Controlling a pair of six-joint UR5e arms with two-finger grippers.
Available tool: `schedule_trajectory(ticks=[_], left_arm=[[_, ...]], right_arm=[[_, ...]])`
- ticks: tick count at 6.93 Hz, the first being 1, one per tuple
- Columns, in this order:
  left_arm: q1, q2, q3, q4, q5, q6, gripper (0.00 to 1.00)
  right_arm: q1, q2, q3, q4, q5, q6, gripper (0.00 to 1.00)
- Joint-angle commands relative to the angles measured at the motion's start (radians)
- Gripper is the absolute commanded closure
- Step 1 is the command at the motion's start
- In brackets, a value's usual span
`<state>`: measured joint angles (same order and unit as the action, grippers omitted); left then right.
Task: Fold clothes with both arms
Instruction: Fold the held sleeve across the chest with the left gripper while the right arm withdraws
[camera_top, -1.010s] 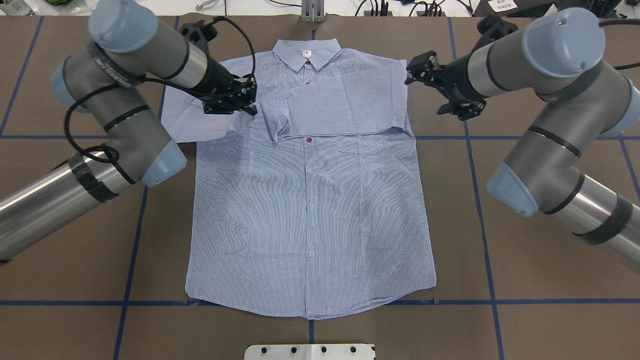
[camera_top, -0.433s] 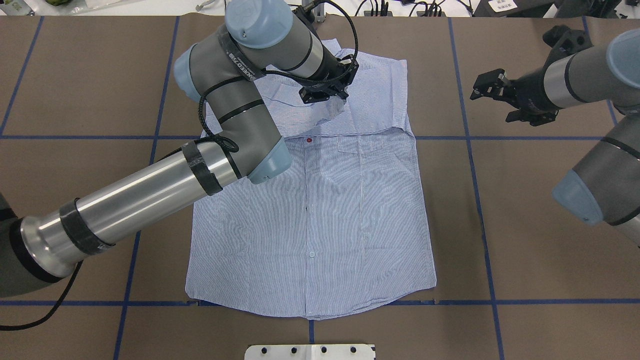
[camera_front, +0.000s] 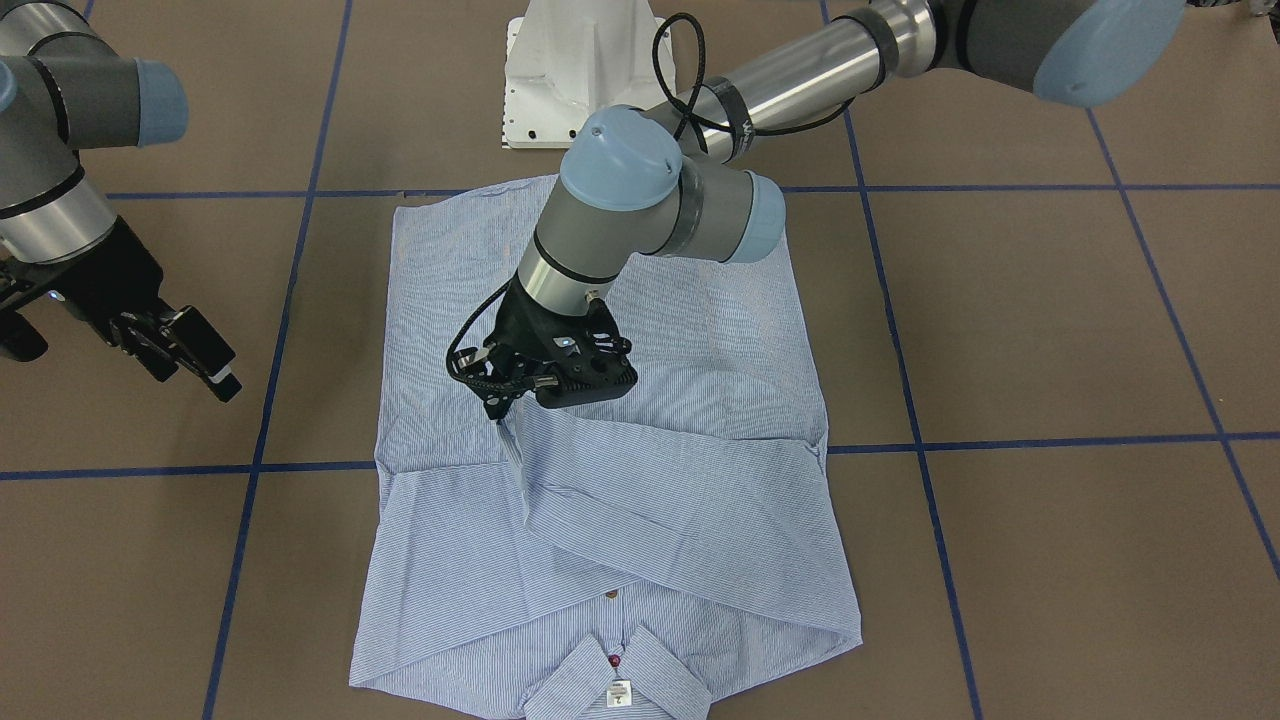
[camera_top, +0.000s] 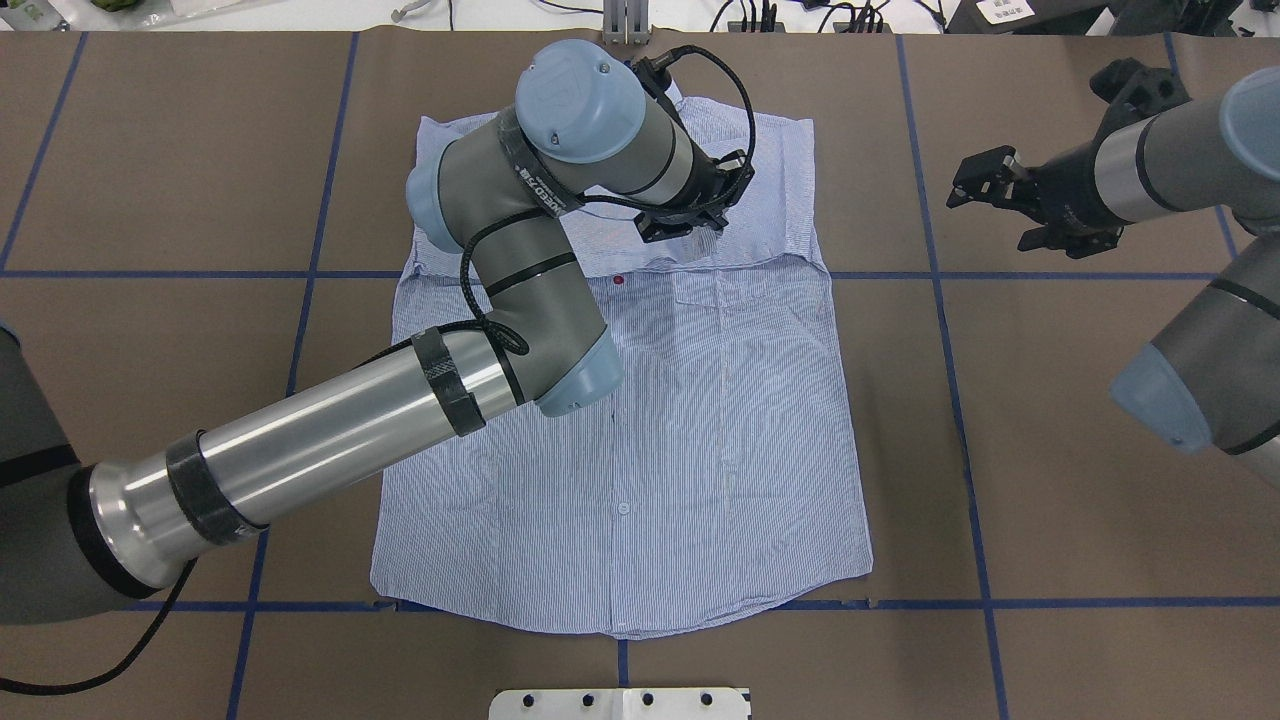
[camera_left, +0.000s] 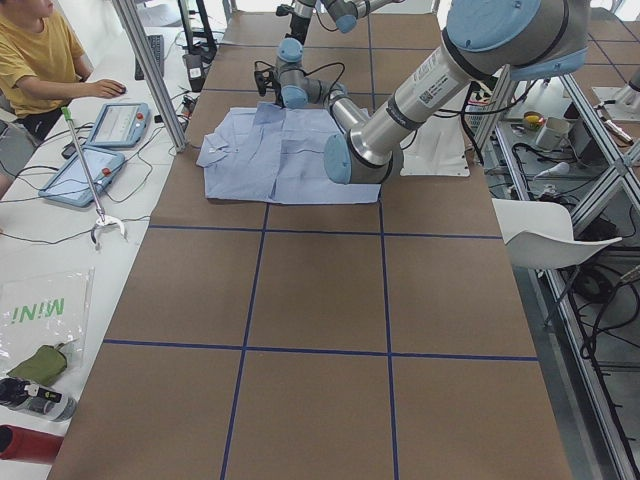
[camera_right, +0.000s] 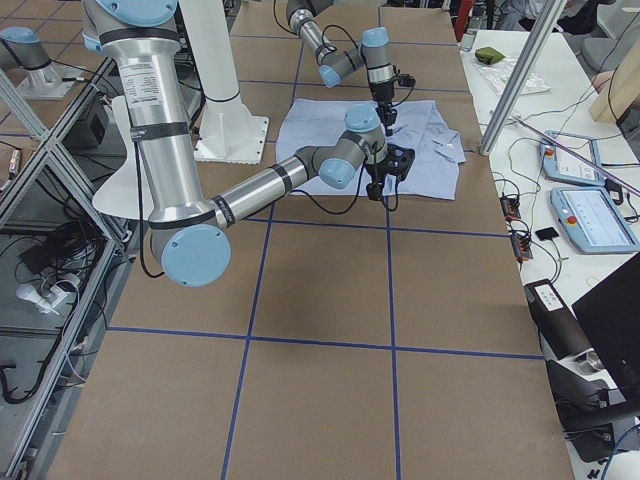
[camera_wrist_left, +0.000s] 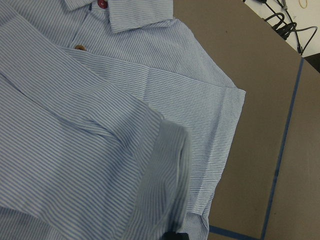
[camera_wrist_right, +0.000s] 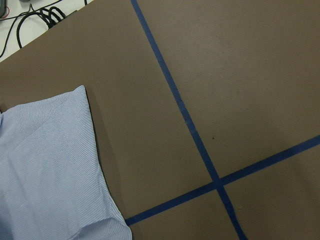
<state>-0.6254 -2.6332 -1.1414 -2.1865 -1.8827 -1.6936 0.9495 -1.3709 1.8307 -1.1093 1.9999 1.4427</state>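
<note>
- The shirt (camera_top: 620, 450) lies flat on the table (camera_top: 1050, 450), front up, with the collar (camera_front: 620, 680) at the end away from the robot.
- You're in the sleeve step. Both sleeves lie crossed over the chest. The top sleeve (camera_front: 700, 480) runs from the shoulder on the robot's left across to its cuff (camera_front: 512, 445).
- Your left gripper (camera_front: 500, 405) is low over the chest, pinched onto that cuff. In the wrist view the cuff fabric is bunched right up by the camera, so it isn't laid flat yet.
- Your right gripper (camera_top: 992, 208) is off to the side over bare table, well apart from the shirt, jaws spread and holding nothing.
- Next move, I'd say: lower the cuff onto the chest, let go, then lift straight up so you don't drag the sleeve along. Watch that the cuff doesn't end up curled under.
- The body folds look like they're all left to do, so you'll need both grippers on the shirt. The right one has to come in.
</note>
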Motion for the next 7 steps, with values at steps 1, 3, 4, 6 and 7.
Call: schedule_trajectory(ticks=[1,3,4,6,7], left_arm=[[0.009,-0.016,-0.01,0.001,0.005,-0.003,0.22],[0.004,0.104,-0.21,0.013,-0.006,-0.001,0.19],[0.0,0.243,-0.368,0.01,-0.059,0.017,0.19],[-0.01,0.434,-0.553,0.013,-0.065,0.142,0.19],[-0.013,0.509,-0.614,0.011,-0.065,0.146,0.19]], right_arm=[[-0.002,-0.008,0.007,0.0,0.002,0.011,0.0],[-0.084,-0.02,0.045,0.003,0.031,0.162,0.0],[-0.166,-0.036,0.102,0.006,-0.001,0.232,0.0],[-0.454,-0.076,0.207,-0.021,-0.241,0.458,0.0],[-0.612,-0.097,0.272,-0.112,-0.357,0.585,0.0]])
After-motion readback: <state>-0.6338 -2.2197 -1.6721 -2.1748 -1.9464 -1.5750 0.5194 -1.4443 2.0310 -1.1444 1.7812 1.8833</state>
